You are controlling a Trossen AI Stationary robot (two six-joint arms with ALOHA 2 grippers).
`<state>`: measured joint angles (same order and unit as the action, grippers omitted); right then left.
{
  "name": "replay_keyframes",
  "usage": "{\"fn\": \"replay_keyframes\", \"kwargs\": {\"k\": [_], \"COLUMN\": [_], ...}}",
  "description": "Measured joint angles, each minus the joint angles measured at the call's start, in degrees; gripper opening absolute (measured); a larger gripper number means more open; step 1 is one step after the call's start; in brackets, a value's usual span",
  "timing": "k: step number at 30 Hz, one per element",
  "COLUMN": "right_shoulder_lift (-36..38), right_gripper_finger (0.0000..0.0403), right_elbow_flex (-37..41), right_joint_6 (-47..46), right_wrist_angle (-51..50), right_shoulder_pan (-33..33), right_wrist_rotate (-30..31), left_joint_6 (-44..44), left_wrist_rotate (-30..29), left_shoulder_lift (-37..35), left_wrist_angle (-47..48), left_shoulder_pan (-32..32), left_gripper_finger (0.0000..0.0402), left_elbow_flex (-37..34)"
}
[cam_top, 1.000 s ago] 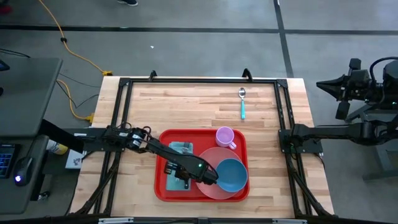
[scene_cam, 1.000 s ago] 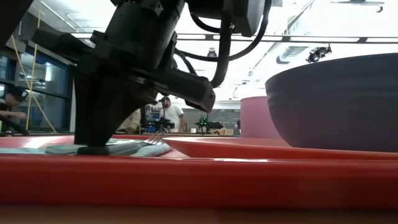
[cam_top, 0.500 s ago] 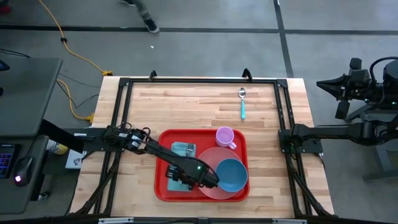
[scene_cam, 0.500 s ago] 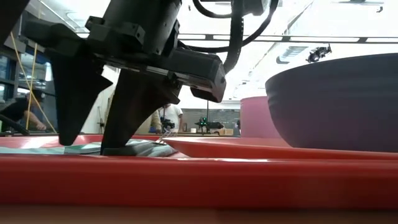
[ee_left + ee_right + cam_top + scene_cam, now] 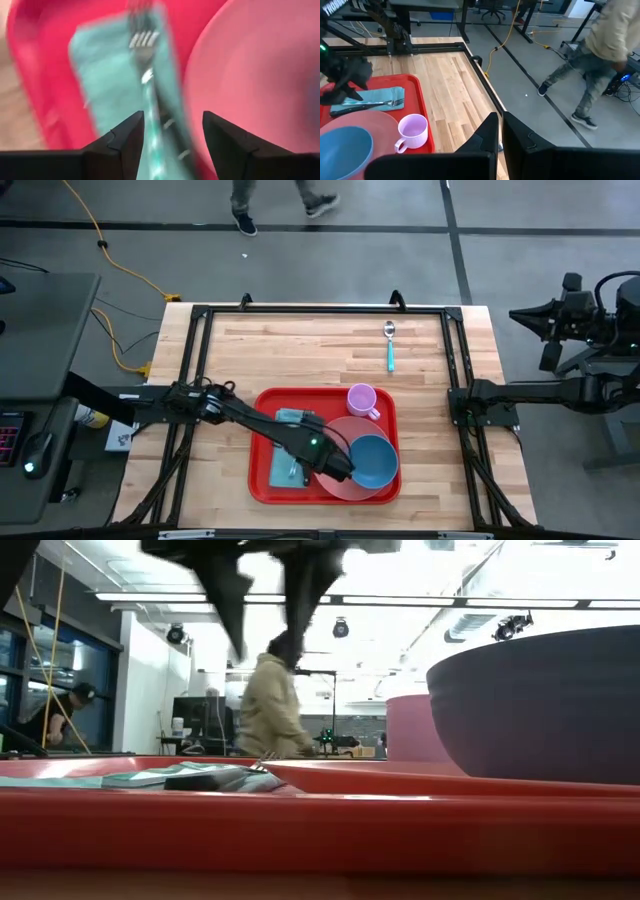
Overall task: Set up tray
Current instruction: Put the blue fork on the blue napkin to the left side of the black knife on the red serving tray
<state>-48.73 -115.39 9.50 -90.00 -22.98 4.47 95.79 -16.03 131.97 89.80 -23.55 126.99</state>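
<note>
The red tray lies on the wooden table near its front edge. On its left part a teal napkin lies flat, and a fork rests along the napkin, tines toward the far edge. My left gripper hangs open above the fork's handle, fingers pointing steeply down, clear of it; the low view shows its fingers high above the tray. My right gripper waits shut, raised beyond the table's right edge.
A pink plate with a blue bowl on it fills the tray's right part, and a pink mug stands at the tray's far right corner. A spoon lies on bare wood toward the far edge. A person walks past beyond it.
My left gripper has opened and let go of the black-handled knife beside the fork, then risen up off the napkin and tipped more steeply down. Fork and napkin stay flat on the tray. A person has walked along behind the table's far edge.
</note>
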Motion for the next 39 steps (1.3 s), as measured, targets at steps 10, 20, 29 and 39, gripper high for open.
{"fn": "replay_keyframes", "kwargs": {"k": [10, 20, 29, 39], "right_shoulder_lift": [0.0, 0.0, 0.13, -0.01], "right_gripper_finger": [0.0, 0.0, 0.0, 0.0], "right_elbow_flex": [0.0, 0.23, 22.62, 45.25], "right_joint_6": [-0.4, -9.49, -17.6, -35.37], "right_wrist_angle": [-0.01, 0.04, 8.82, 29.02], "right_shoulder_pan": [0.0, 0.0, 0.0, -0.39], "right_wrist_rotate": [1.96, 2.46, 4.2, 9.74], "left_joint_6": [-9.27, -33.78, -64.64, -83.11], "left_wrist_rotate": [-31.5, -43.45, -48.06, -50.86], "left_shoulder_lift": [-10.08, -24.39, -37.62, -51.69], "left_wrist_angle": [0.39, 0.24, 0.24, 0.19], "left_shoulder_pan": [-0.94, -1.05, -4.74, -10.88], "left_gripper_finger": [0.0191, 0.0175, 0.0189, 0.0188], "left_elbow_flex": [2.04, 2.02, 2.01, -2.18]}}
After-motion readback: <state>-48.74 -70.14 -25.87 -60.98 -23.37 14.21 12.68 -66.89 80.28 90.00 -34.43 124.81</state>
